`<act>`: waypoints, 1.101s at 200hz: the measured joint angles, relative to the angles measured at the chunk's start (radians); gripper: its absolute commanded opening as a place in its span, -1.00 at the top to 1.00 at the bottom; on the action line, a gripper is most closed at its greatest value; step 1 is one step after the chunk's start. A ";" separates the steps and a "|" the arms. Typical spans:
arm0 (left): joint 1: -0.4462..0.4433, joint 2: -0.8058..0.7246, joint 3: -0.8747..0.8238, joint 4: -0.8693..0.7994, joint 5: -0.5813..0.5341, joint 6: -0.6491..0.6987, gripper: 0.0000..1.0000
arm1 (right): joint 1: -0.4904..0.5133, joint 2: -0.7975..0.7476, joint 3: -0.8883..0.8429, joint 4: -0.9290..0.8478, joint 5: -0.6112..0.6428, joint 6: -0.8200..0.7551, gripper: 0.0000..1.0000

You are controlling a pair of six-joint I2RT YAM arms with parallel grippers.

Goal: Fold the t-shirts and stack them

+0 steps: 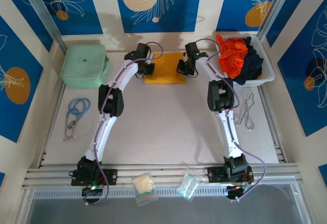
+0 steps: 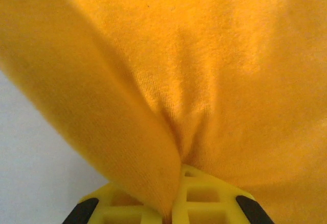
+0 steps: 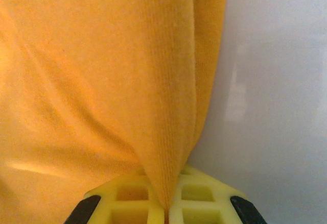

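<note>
Yellow t-shirt (image 1: 164, 75) is the one in play, so let's sweep the bench (image 1: 163, 137) from the front. Right at the near edge, between the two arm bases, lie two clear packets (image 1: 187, 185). A little further in, over on the left, there's a blue looped cord (image 1: 76, 110), well apart from everything else. Now mid-bench and beyond: both arms reach forward and meet that yellow t-shirt, which lies as a flat folded square at the far middle. Left end effector (image 2: 171, 213) has its pads pressed together on a pinch of yellow cloth at the shirt's left edge, and right end effector (image 3: 166, 211) is clamped the same way on a fold at the right edge (lovely symmetry). Further back on the left sits the mint-green case (image 1: 84, 66). Far right, a white basket (image 1: 269, 75) holds the orange-red t-shirt (image 1: 232, 53), bunched up, with the navy t-shirt (image 1: 254, 63) beside it.
</note>
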 measured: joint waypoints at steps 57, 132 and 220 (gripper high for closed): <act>0.013 0.004 0.000 0.051 0.014 0.017 0.69 | -0.010 0.040 0.072 -0.026 -0.014 0.003 1.00; 0.033 0.003 0.000 0.060 -0.012 0.058 -0.99 | -0.033 0.047 0.154 -0.100 -0.058 0.021 -0.30; 0.034 -0.320 -0.116 0.056 -0.030 0.097 -0.99 | -0.080 -0.220 0.072 -0.175 -0.006 -0.055 -0.98</act>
